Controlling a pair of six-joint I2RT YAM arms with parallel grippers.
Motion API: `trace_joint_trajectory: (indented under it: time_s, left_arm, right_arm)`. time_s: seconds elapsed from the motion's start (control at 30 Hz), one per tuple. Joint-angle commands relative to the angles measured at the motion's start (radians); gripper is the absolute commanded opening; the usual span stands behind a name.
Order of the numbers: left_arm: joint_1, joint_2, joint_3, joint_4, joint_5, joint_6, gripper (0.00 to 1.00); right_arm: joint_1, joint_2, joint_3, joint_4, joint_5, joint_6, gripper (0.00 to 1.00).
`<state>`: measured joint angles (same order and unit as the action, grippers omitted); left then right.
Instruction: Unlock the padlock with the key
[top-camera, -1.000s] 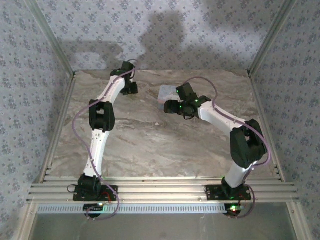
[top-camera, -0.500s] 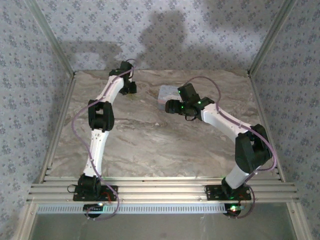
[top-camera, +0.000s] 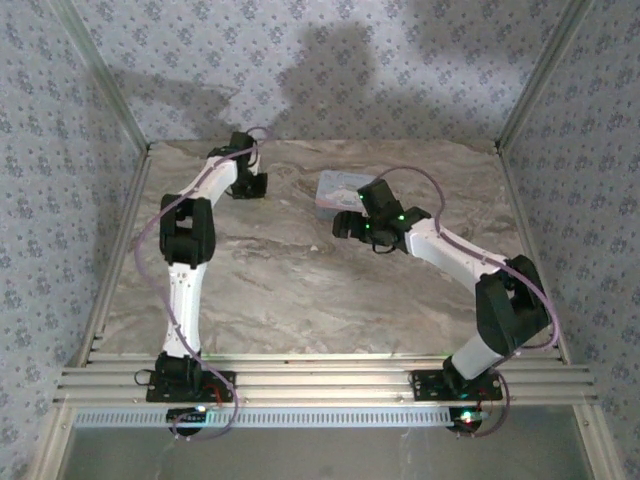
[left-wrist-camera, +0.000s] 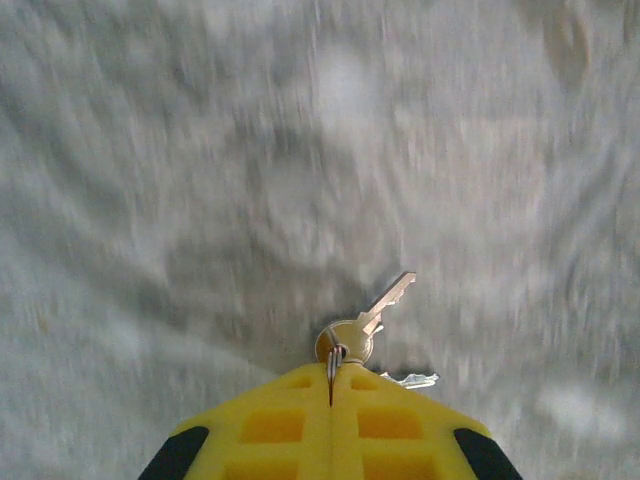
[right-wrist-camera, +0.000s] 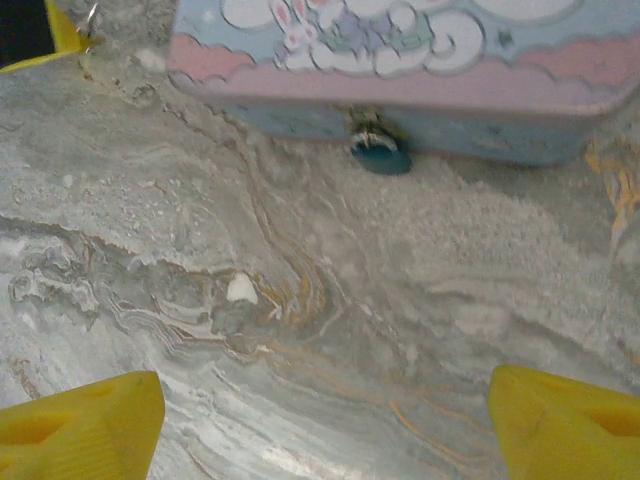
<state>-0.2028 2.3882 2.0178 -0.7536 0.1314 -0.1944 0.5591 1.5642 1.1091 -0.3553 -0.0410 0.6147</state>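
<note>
Slim silver key (left-wrist-camera: 372, 318), round teal padlock (right-wrist-camera: 380, 155)

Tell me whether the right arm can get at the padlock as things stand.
Probably yes. The right claw stands open, facing the padlock at the tin's front wall, with only bare table between them.

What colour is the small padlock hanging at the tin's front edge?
The padlock is dark teal-blue, with a silvery top; clearest in the right wrist view.
</note>
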Motion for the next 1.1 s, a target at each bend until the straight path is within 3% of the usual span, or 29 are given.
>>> trace_joint_trajectory:
  time_s: [0.0,0.3,0.57,0.87,1.07]
  left_arm:
    - [-0.003,-0.174,-0.189,0.085,0.063,0.099,0.00]
    - [-0.036,-0.665,-0.668,0.239,0.178,0.199,0.00]
    - [-0.166,-1.055,-0.858,0.292,0.209,0.299,0.00]
    - [-0.436,-1.320,-1.044,0.447,-0.104,0.349,0.00]
    - [-0.522,-1.424,-1.119,0.538,-0.180,0.345,0.00]
  right_arm:
    - [0.005,-0.074,-0.062,0.043,-0.017,0.068,0.85]
    - [0.007,-0.274,-0.228,0.117,-0.042,0.142,0.84]
    - [0.006,-0.515,-0.361,0.183,-0.135,0.186,0.83]
    - [0.037,-0.712,-0.403,0.278,-0.211,0.135,0.77]
    - [0.118,-0.702,-0.396,0.376,-0.203,0.075,0.74]
